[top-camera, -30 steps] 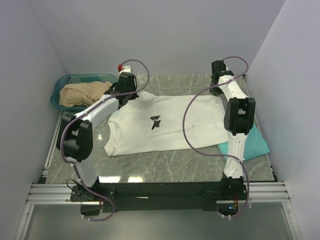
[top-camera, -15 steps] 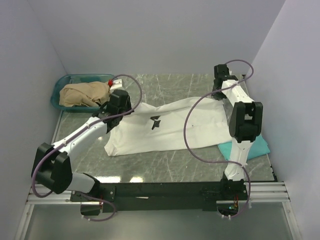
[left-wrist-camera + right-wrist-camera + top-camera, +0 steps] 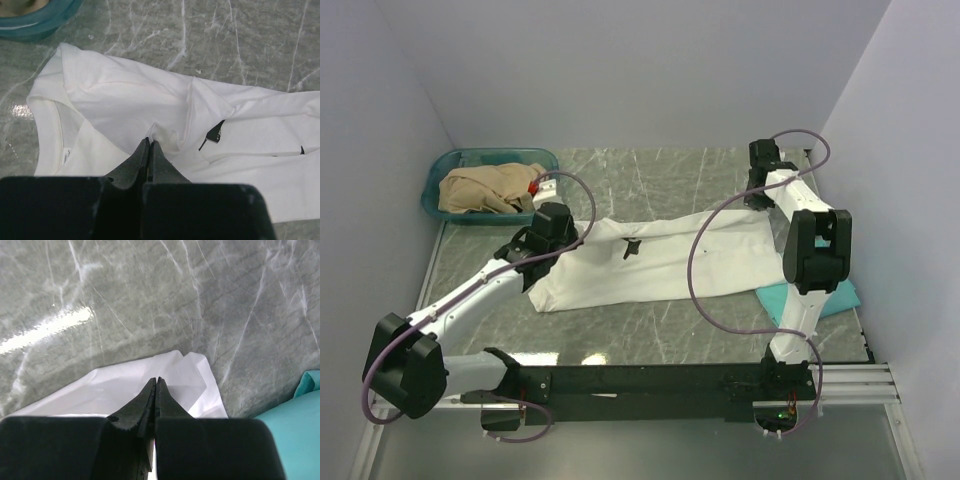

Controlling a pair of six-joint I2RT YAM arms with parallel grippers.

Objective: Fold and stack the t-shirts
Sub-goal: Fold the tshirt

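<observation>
Left arm point(image 3: 470, 292) stretched low on a diagonal, elbow out near-left, wrist tipped down. Left pincer point(image 3: 150, 144) clamped tight, nipping a fold of the white t-shirt point(image 3: 125, 95). Right arm point(image 3: 810, 250) reaches far-right, elbow high. Right pincer point(image 3: 156, 382) clamped on that shirt's corner.

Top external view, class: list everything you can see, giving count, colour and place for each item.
white t-shirt: one, white with small black print, lying across mid-table
teal t-shirt: one, teal-green, flat at the right edge
basket: one, teal, far left corner
cloth: one heap, beige, inside the basket
table: one, grey-green marbled, under everything
cables: two, purple, one looped at each side
arms: two, white and black, bases at near edge
left pincer: one, black, shut on the white t-shirt's left part
right pincer: one, black, shut on its far right corner
</observation>
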